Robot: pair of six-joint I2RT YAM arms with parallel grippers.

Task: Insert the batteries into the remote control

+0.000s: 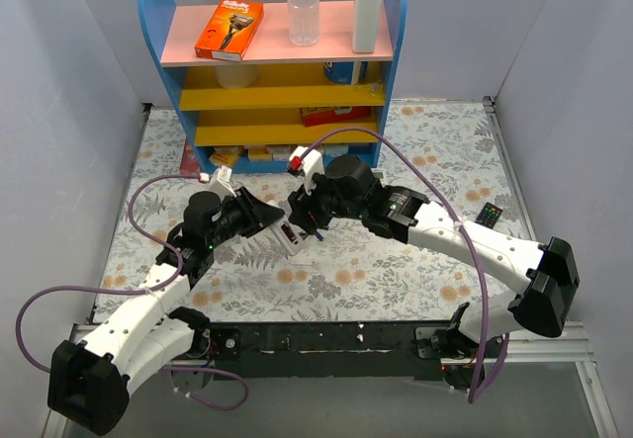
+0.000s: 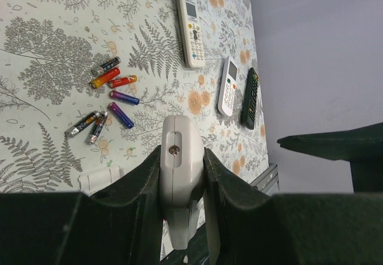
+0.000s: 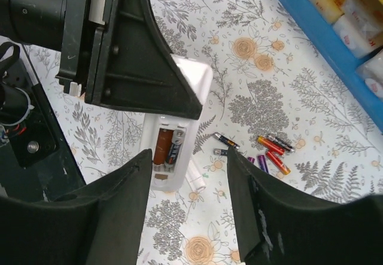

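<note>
My left gripper [image 2: 181, 157] is shut on the remote control [image 2: 178, 175] and holds it above the table. In the right wrist view the remote control [image 3: 173, 133] has its compartment open, and two batteries [image 3: 166, 146] lie in it, one orange-brown and one dark. My right gripper [image 3: 188, 208] is open and empty, hovering just over that compartment end. Several loose batteries [image 3: 272, 148] lie on the floral mat; they also show in the left wrist view [image 2: 111, 94]. In the top view both grippers, left [image 1: 265, 219] and right [image 1: 309, 217], meet at the remote control [image 1: 294, 237].
A small white cover piece [image 3: 196, 178] lies on the mat beside the remote. Two shorter white remotes [image 2: 191, 30] [image 2: 228, 87] and a black remote [image 2: 249, 97] lie near the right wall. A blue shelf unit [image 1: 282, 82] stands at the back.
</note>
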